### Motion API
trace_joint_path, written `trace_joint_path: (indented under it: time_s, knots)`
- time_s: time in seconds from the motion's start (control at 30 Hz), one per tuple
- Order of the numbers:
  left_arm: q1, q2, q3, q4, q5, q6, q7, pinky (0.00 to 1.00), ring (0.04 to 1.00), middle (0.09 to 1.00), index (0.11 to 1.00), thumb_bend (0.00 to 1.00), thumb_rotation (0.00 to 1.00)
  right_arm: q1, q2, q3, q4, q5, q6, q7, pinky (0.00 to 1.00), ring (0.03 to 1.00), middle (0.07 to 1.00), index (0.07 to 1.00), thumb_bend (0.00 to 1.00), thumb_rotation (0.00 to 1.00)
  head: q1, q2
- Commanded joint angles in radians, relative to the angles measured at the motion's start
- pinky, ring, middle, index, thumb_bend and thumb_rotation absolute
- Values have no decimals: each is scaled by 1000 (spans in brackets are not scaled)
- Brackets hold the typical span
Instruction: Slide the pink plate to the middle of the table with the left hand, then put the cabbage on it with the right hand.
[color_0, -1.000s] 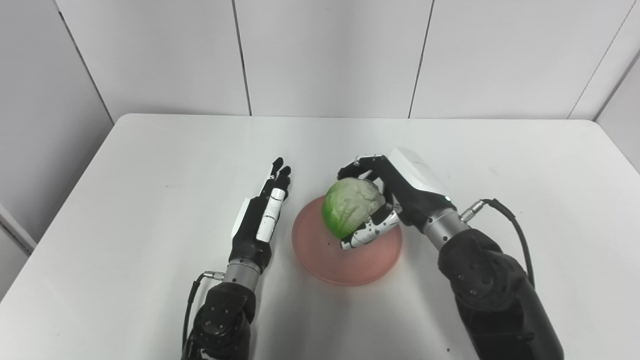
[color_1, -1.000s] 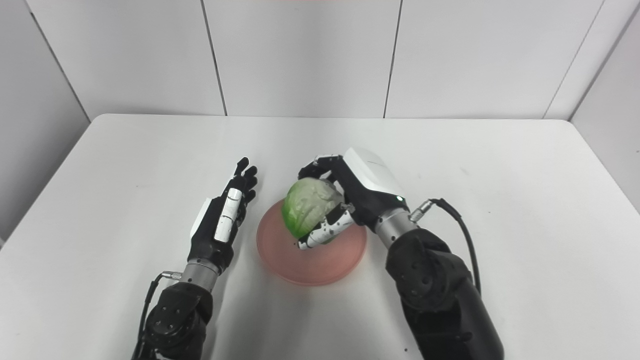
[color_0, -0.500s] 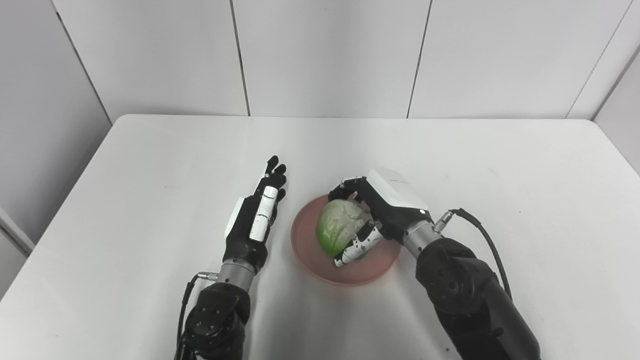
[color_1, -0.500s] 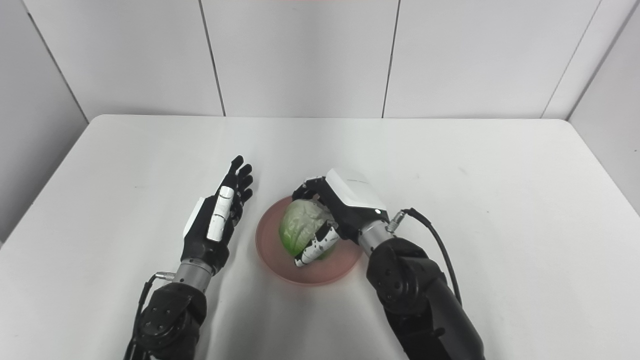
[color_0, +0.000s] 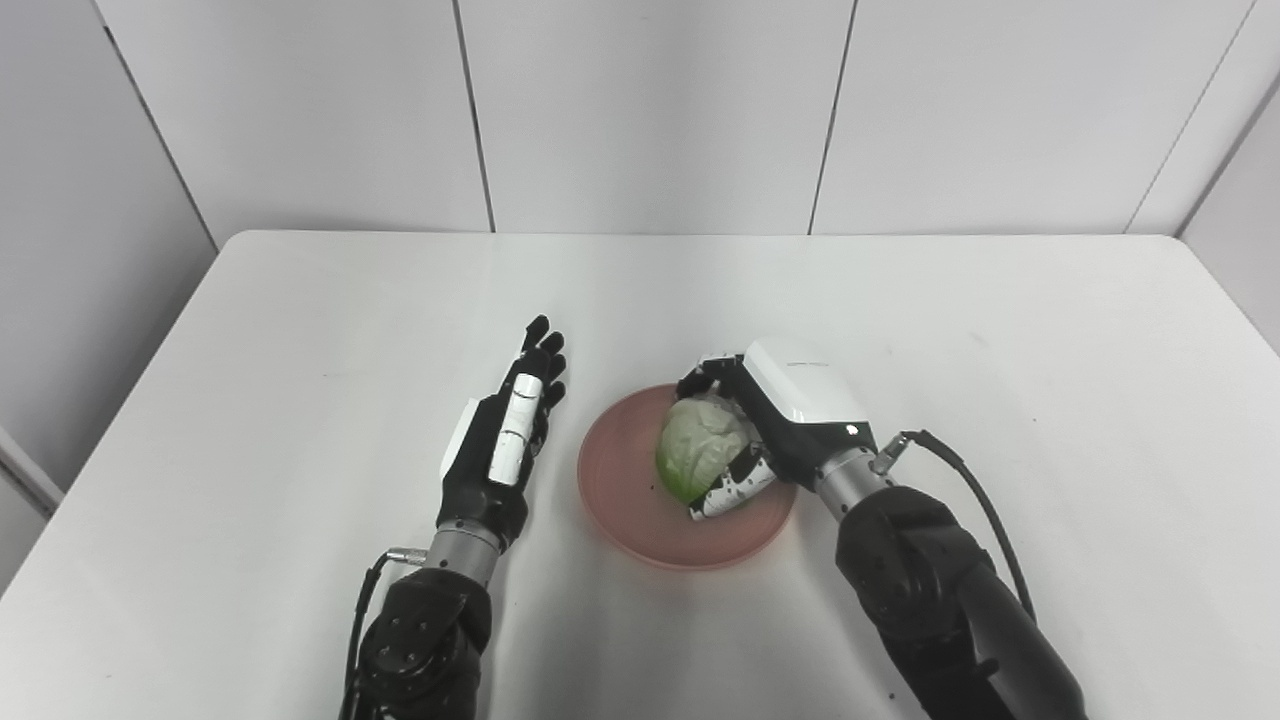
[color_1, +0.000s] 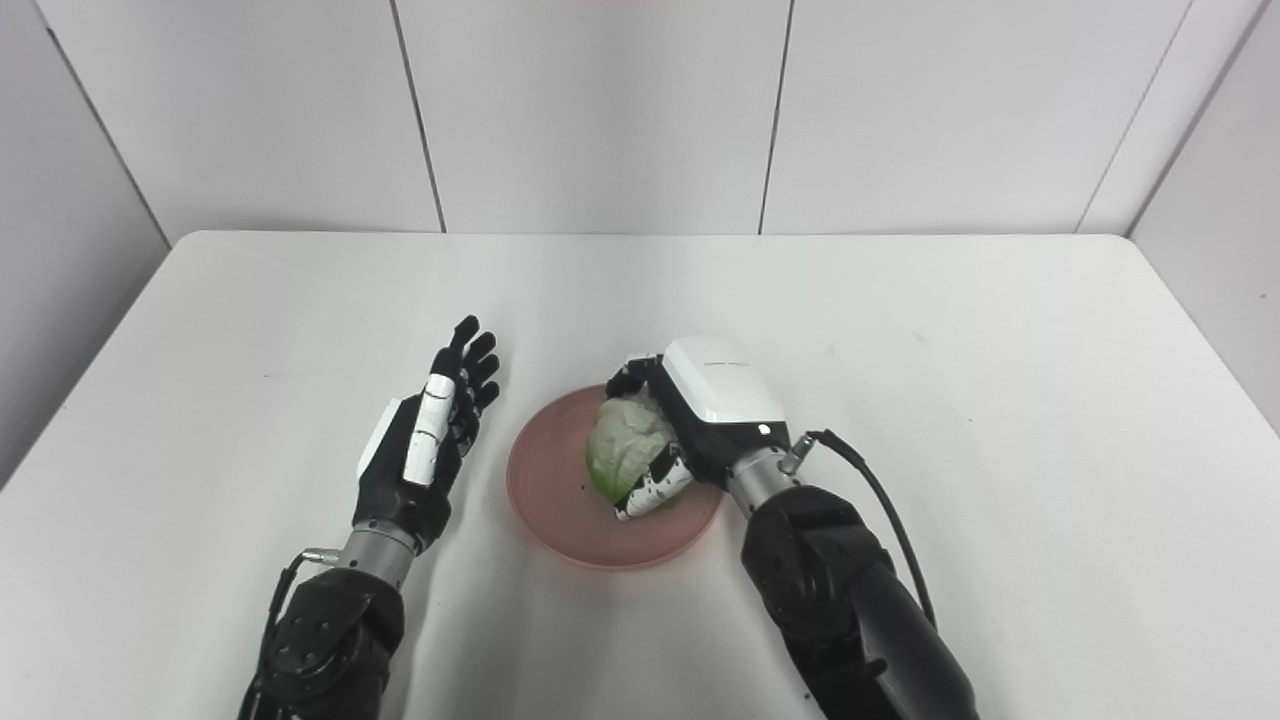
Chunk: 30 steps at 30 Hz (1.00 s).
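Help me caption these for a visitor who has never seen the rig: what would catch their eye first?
First, the pale green round cabbage, gripped by the right robot hand and low over the round pink plate near the middle of the white table. Next, the left robot hand, open with fingers straight, beside the plate's left edge and holding nothing.

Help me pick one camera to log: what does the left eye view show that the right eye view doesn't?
Left eye view only: more of the table along its left edge and of the wall beside it.
Right eye view only: more of the table's right edge and of the right wall.
Both: the right hand shut on the cabbage, apparently down on the pink plate; the left hand open beside the plate, apart from it.
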Motion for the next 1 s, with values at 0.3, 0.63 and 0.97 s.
trace_joint_path:
  time_s: [0.3,0.63,0.97]
  knots:
    - [-28,18,4,-21,-11,-27,-23,1000,997,995,990,757,929,16,-7,-22,-57,54,-81,-7,964,956,944,878,778,576,-2,0]
    - [-45,25,15,33,-15,-68,-35,1000,998,994,994,745,918,74,23,-102,-87,165,-156,-108,935,947,974,954,764,663,-13,-27]
    - [-39,22,16,71,32,-158,-13,1000,1000,1000,1000,715,947,165,68,-240,-152,313,-107,-129,863,967,1000,1000,854,973,10,-44]
